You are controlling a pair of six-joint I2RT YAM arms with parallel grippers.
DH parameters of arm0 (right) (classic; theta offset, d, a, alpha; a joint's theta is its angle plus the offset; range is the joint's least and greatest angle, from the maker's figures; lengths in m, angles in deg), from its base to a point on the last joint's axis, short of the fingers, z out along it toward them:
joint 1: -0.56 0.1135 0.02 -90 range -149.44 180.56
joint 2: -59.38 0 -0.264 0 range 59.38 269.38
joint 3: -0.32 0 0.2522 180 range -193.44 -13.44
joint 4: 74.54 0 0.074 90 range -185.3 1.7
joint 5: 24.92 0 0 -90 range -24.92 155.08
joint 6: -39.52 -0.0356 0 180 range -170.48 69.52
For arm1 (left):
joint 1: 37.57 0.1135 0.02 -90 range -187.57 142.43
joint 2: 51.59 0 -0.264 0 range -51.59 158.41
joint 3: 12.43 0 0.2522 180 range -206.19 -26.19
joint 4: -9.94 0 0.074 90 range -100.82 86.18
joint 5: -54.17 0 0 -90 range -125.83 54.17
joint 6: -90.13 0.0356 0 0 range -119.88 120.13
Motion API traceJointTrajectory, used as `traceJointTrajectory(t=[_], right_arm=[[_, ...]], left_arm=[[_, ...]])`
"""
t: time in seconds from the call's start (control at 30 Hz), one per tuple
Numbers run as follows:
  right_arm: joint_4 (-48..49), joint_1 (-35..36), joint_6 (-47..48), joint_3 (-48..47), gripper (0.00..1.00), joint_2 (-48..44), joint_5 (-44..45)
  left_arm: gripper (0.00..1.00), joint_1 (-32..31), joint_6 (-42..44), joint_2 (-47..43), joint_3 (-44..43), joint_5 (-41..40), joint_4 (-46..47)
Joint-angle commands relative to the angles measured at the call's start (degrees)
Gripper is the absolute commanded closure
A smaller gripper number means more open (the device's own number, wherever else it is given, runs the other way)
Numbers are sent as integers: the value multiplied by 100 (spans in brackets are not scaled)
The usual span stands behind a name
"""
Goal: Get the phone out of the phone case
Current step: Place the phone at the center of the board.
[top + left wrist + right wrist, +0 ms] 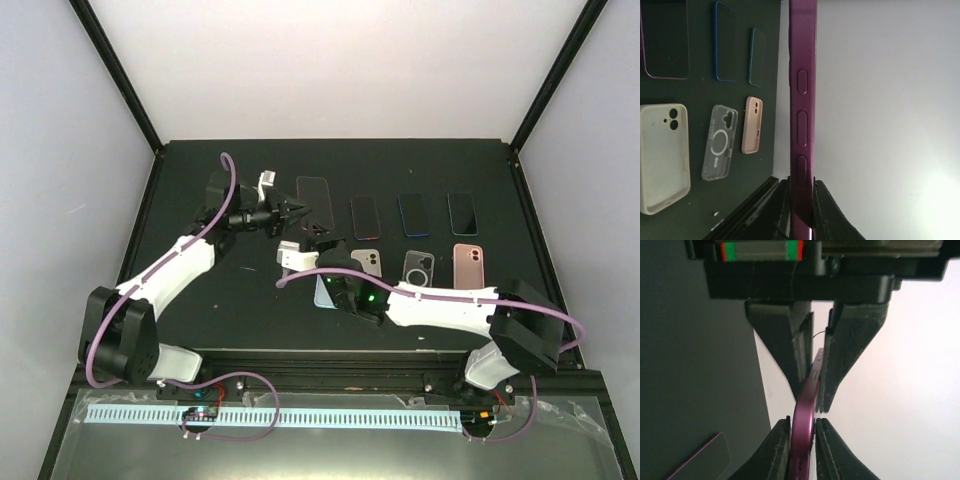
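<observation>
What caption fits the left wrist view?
Left gripper clamps a magenta phone case edge-on; a pink case lies on the table.

smooth, softly glossy purple phone case [802, 125]; matt black table [250, 310]

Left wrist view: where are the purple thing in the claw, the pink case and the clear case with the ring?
purple thing [802, 129], left wrist view, middle side button.
pink case [752, 125], left wrist view, its back.
clear case [719, 143], left wrist view, inside its ring.

Magenta phone case [802, 125] held aloft, edge-on, side buttons showing.
</observation>
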Motion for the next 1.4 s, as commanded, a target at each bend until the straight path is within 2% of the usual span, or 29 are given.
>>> traceJointTrajectory(t=[0.0, 0.07, 0.23, 0.47, 0.67, 0.8, 1.0, 1.37], right_arm=[[411, 10, 85, 213, 73, -267, 175], [351, 7, 27, 281, 57, -343, 160], [23, 10, -170, 381, 28, -648, 29], [-720, 3, -834, 448, 1, -1038, -6], [-1664, -283, -1476, 256, 0, -1299, -161], [-2664, -674, -2173, -89, 0, -1521, -641], [-3641, -1304, -2970, -545, 0, -1673, -1399], [-4337, -2209, -3698, -954, 0, -1737, -2105]], left_arm=[[98, 74, 723, 56, -276, -58, 135], [99, 126, 780, 62, -276, -78, 158], [99, 236, 1137, 176, -468, -85, -21], [98, 281, 2156, 760, -1068, -26, -687], [98, 311, 2529, 1345, -1285, 49, -720], [98, 311, 2816, 1790, -1544, 162, -879], [98, 311, 2910, 2497, -1755, 237, -911], [98, 261, 2737, 3542, -2108, 317, -694]])
